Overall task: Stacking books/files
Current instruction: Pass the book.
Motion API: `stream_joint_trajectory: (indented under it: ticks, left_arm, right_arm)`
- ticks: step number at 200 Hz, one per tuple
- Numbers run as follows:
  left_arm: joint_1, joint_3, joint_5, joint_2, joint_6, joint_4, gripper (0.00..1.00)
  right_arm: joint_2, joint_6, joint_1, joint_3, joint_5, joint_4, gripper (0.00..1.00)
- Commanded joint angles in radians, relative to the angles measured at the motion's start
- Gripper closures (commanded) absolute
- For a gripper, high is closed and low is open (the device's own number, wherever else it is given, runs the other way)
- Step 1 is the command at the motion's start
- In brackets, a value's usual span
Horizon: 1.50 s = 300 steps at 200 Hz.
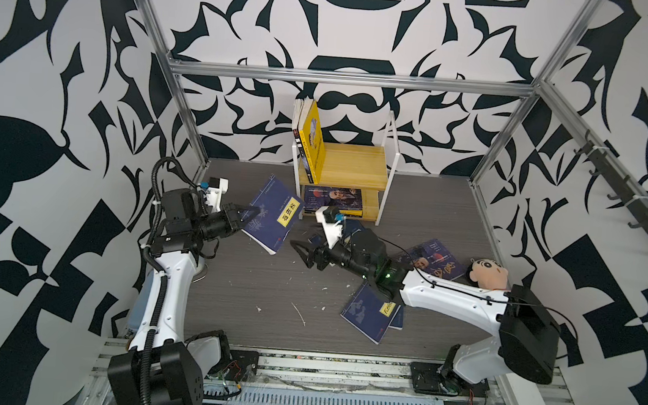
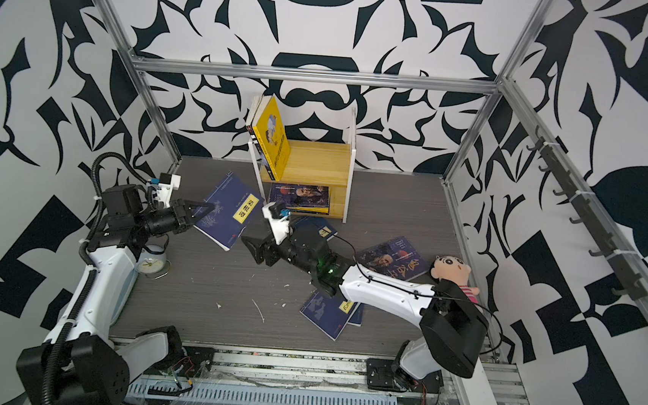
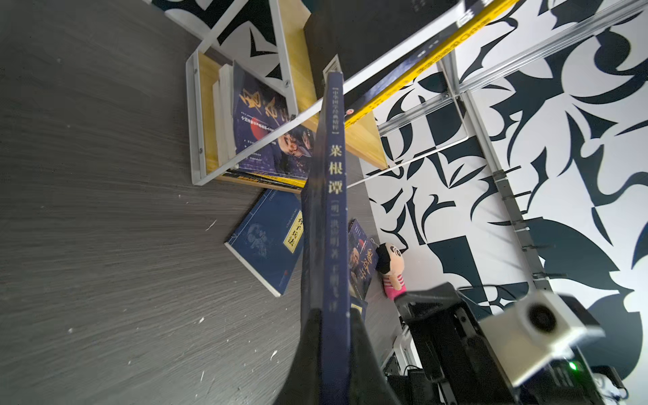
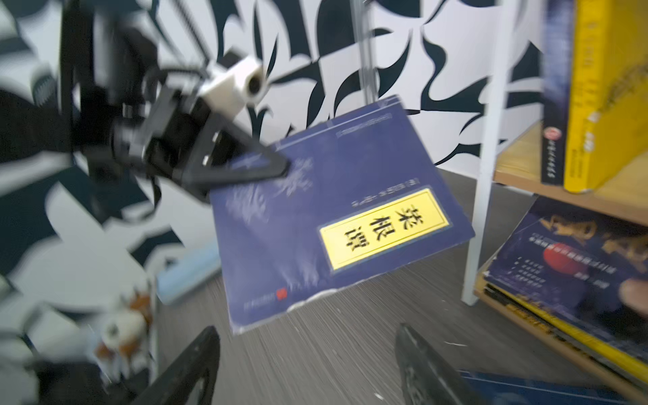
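My left gripper (image 1: pixel 248 215) is shut on the edge of a navy book with a yellow title label (image 1: pixel 273 219), holding it tilted above the table's left side. The left wrist view has that book's spine (image 3: pixel 335 210) running out from between the closed jaws of the left gripper (image 3: pixel 333 315). My right gripper (image 1: pixel 300 251) hangs open and empty just right of the held book, seen again from the right gripper (image 4: pixel 308 336). Another navy book (image 1: pixel 365 313) lies under my right arm. A purple-blue book with an old man's face (image 1: pixel 434 259) lies at the right.
A small wooden shelf (image 1: pixel 357 166) stands at the back, with yellow books (image 1: pixel 313 139) upright on top and a flat pile (image 1: pixel 332 200) below. A plush doll (image 1: pixel 483 269) lies far right, an alarm clock (image 2: pixel 149 265) by my left arm. Paper scraps dot the table.
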Motion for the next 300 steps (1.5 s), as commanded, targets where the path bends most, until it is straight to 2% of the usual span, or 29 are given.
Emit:
stream_joint_trajectory:
  ticks: [1, 18, 29, 51, 61, 83, 124, 136, 143, 152, 159, 170, 176, 182, 186, 193, 206, 211, 223, 229, 232, 255, 282, 300]
  left_arm:
    - [0.001, 0.032, 0.080, -0.010, -0.067, 0.161, 1.00]
    - [-0.002, 0.020, 0.116, -0.007, -0.161, 0.305, 1.00]
    - [-0.005, -0.001, 0.140, -0.001, -0.265, 0.442, 1.00]
    - [-0.013, -0.088, 0.146, 0.012, -0.563, 0.900, 1.00]
    - [-0.020, -0.116, 0.138, 0.020, -0.648, 1.045, 1.00]
    - [-0.049, -0.124, 0.158, 0.025, -0.649, 1.056, 1.00]
    - [-0.065, -0.151, 0.184, 0.007, -0.654, 1.068, 1.00]
    - [-0.071, -0.157, 0.194, 0.002, -0.669, 1.080, 1.00]
    - [-0.073, -0.160, 0.200, 0.001, -0.671, 1.079, 1.00]
    - [-0.074, -0.164, 0.203, -0.002, -0.666, 1.079, 1.00]
    - [-0.074, -0.168, 0.203, -0.005, -0.658, 1.073, 1.00]
    - [-0.074, -0.162, 0.203, -0.005, -0.638, 1.042, 1.00]
    - [-0.074, -0.150, 0.204, -0.006, -0.624, 1.018, 0.85]
    - [-0.072, -0.133, 0.215, -0.003, -0.607, 0.988, 0.66]
    - [-0.071, -0.116, 0.224, -0.003, -0.585, 0.960, 0.55]
    - [-0.066, -0.079, 0.239, -0.003, -0.510, 0.868, 0.43]
    - [-0.043, 0.031, 0.261, 0.001, -0.267, 0.513, 0.31]
    - [-0.035, 0.094, 0.259, 0.008, -0.136, 0.313, 0.24]
    - [-0.031, 0.309, 0.175, 0.060, 0.388, -0.283, 0.17]
    - [-0.040, 0.403, 0.143, 0.092, 0.581, -0.467, 0.16]
    - [-0.045, 0.433, 0.124, 0.103, 0.638, -0.524, 0.11]
    - [-0.044, 0.537, 0.038, 0.123, 0.811, -0.642, 0.05]
    - [-0.055, 0.646, 0.073, 0.164, 1.006, -0.829, 0.03]
    - [-0.090, 0.694, 0.075, 0.177, 1.156, -0.959, 0.02]
  right_arm:
    - [0.034, 0.398, -0.017, -0.019, -0.006, 0.312, 0.21]
    - [0.065, 0.490, -0.016, -0.022, 0.012, 0.391, 0.21]
    - [0.093, 0.549, -0.021, -0.023, 0.022, 0.433, 0.21]
    - [0.153, 0.670, -0.033, -0.024, 0.014, 0.556, 0.21]
    - [0.182, 0.707, -0.036, -0.019, 0.000, 0.622, 0.20]
    - [0.225, 0.765, -0.042, 0.009, -0.019, 0.700, 0.20]
    - [0.269, 0.771, -0.051, 0.046, -0.032, 0.755, 0.20]
    - [0.284, 0.778, -0.058, 0.069, -0.039, 0.766, 0.23]
    - [0.294, 0.775, -0.060, 0.085, -0.049, 0.778, 0.28]
    - [0.298, 0.757, -0.063, 0.107, -0.070, 0.787, 0.39]
    - [0.301, 0.740, -0.063, 0.122, -0.088, 0.784, 0.52]
    - [0.297, 0.709, -0.068, 0.133, -0.108, 0.777, 0.84]
    - [0.292, 0.693, -0.072, 0.137, -0.123, 0.773, 1.00]
    - [0.280, 0.677, -0.080, 0.132, -0.136, 0.766, 1.00]
    - [0.269, 0.665, -0.085, 0.123, -0.141, 0.757, 1.00]
    - [0.243, 0.632, -0.094, 0.107, -0.153, 0.736, 1.00]
    - [0.184, 0.540, -0.116, 0.073, -0.187, 0.657, 1.00]
    - [0.155, 0.493, -0.123, 0.063, -0.202, 0.613, 1.00]
    - [0.081, 0.355, -0.134, 0.052, -0.243, 0.465, 1.00]
    - [0.044, 0.274, -0.136, 0.052, -0.271, 0.388, 1.00]
    - [0.027, 0.243, -0.135, 0.054, -0.286, 0.337, 1.00]
    - [-0.075, -0.089, -0.135, 0.091, -0.396, -0.018, 1.00]
    - [-0.110, -0.417, -0.137, 0.182, -0.481, -0.425, 1.00]
    - [-0.111, -0.588, -0.137, 0.235, -0.514, -0.618, 1.00]
